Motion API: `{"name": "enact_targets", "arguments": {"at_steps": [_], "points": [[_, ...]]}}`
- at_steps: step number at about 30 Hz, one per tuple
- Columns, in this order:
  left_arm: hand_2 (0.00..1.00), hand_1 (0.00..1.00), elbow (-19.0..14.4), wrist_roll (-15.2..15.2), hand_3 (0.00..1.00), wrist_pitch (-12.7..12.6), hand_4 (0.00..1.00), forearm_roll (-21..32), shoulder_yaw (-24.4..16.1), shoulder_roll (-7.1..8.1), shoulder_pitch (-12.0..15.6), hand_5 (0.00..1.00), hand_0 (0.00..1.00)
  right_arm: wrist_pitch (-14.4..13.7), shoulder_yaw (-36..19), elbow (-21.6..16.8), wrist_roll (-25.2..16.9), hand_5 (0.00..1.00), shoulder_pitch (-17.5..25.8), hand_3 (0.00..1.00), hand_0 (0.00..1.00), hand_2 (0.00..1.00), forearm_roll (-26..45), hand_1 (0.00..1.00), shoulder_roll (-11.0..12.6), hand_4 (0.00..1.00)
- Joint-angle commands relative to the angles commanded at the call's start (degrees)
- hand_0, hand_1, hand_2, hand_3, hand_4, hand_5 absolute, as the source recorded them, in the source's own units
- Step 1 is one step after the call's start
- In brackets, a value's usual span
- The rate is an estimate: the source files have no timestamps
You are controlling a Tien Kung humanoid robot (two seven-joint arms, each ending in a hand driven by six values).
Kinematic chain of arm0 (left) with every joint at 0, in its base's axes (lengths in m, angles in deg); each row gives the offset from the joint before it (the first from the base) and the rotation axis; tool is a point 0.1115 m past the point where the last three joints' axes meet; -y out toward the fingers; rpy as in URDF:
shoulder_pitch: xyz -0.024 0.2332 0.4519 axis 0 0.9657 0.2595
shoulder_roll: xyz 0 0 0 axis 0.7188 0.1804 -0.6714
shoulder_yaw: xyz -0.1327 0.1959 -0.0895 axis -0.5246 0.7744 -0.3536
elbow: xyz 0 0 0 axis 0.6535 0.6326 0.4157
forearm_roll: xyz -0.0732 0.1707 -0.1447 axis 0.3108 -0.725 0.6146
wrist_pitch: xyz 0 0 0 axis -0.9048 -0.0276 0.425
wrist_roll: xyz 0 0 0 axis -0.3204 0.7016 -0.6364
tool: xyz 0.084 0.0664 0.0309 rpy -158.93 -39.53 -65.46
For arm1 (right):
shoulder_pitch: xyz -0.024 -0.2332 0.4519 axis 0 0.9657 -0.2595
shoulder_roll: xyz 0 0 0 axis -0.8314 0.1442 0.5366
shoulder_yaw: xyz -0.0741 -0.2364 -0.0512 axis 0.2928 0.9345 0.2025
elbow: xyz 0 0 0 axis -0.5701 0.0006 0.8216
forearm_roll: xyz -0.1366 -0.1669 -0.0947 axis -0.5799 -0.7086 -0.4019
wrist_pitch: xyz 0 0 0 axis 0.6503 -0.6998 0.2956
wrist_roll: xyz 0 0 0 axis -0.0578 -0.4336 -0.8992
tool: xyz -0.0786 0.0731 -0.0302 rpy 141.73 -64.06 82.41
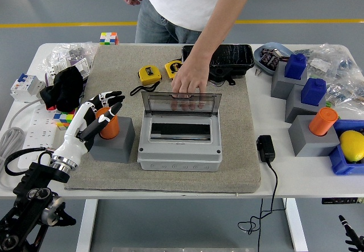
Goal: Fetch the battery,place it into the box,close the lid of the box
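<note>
- Now your left hand (94, 117) wraps fingers round the orange battery (107, 123), seated in its grey holder (114, 143); grip partly hidden.
- Person's hand (187, 81) holds box (179, 144) lid (181, 102) upright.
- R hand partly in frame, bottom right corner.

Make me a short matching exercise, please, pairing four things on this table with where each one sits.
Things:
1. Left hand
2. Person's hand
3. Lemon
4. Cube

Places:
A. in the blue bin at the right edge
B. at the mat's far left corner
C. around the orange battery in the grey block
D. on the top edge of the box's raised lid

Pairs: 1-C, 2-D, 3-A, 4-B
</note>
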Motion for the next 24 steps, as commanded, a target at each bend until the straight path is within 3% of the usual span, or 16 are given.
{"name": "enact_targets", "arguments": {"at_steps": [11, 12, 17, 18, 24], "points": [[0.719, 0.795, -0.5, 0.3, 0.718, -1.2, 0.998, -1.0, 0.5, 0.05, 0.2, 0.308, 0.75, 0.0, -0.5, 0.0, 0.0, 0.998, 0.1, 0.813, 0.818, 0.777, -0.2, 0.811, 0.1, 0.998], [0.709, 0.784, -0.6, 0.3, 0.709, -1.4, 0.998, -1.2, 0.5, 0.04, 0.1, 0.209, 0.736, 0.0, -0.5, 0.0, 0.0, 0.998, 0.1, 0.812, 0.818, 0.777, -0.2, 0.81, 0.2, 0.998], [0.709, 0.784, -0.2, 0.3, 0.709, -2.7, 0.998, -2.7, 0.5, 0.01, 0.0, 0.209, 0.736, 0.0, -0.7, 0.0, 0.0, 0.998, 0.1, 0.812, 0.818, 0.777, -0.2, 0.81, 0.1, 0.998], [0.692, 0.788, -0.1, 0.4, 0.692, -3.1, 0.998, -2.9, 0.5, 0.0, -0.1, 0.15, 0.764, 0.0, -0.8, 0.0, 0.0, 0.998, 0.0, 0.812, 0.818, 0.777, -0.2, 0.81, 0.1, 0.998], [0.69, 0.803, 0.9, 0.6, 0.686, -4.1, 0.998, -3.5, 0.3, -0.12, -0.2, 0.117, 0.792, 0.0, -0.9, 0.0, 0.0, 0.998, 0.0, 0.812, 0.818, 0.777, -0.3, 0.811, 0.1, 0.998]]}}
